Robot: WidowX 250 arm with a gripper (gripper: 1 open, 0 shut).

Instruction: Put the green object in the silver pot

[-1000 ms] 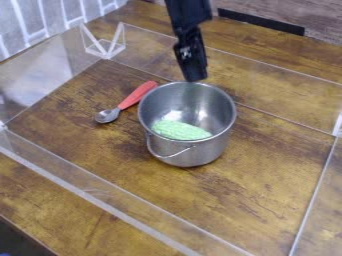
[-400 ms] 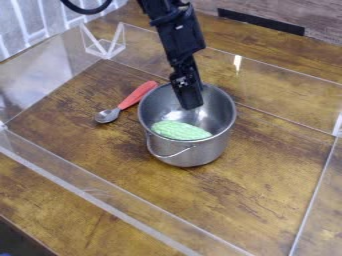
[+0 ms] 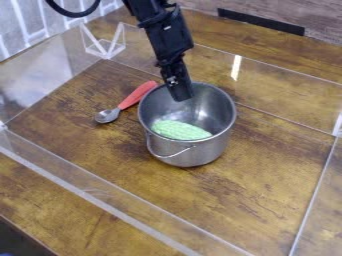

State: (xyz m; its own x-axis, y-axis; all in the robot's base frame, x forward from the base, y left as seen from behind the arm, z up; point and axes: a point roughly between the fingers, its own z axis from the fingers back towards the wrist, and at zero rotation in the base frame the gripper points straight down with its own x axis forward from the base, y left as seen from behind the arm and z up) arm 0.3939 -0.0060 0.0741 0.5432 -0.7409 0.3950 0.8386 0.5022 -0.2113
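**A:** Where is the green object (image 3: 179, 130) right now?

**B:** It lies on the floor of the silver pot (image 3: 187, 123), flat, a little toward the pot's front-left wall. The pot stands upright near the middle of the wooden table (image 3: 267, 190), inside the clear plastic barrier (image 3: 80, 185) that runs round the work area.

**A:** And the gripper (image 3: 177, 92)?

**B:** It hangs from the black arm (image 3: 158, 28) that comes down from the table's far edge, slanting down and toward the front. Its tip sits at the pot's far-left rim, just dipping inside the opening. The fingers look pressed together into one dark point, with no gap visible between them.

**A:** Is it pinching the green object?

**B:** No. The green object rests below and in front of the tip, apart from it, with bare shiny metal showing between the two. Nothing sits between the fingers.

**A:** Anything else close by?

**B:** A small spoon (image 3: 122, 104) with a red handle lies on the table to the left of the pot, its bowl pointing toward the left edge and its handle end near the pot's wall. A clear plastic stand (image 3: 102, 40) sits toward the far-left corner, well apart from everything else.
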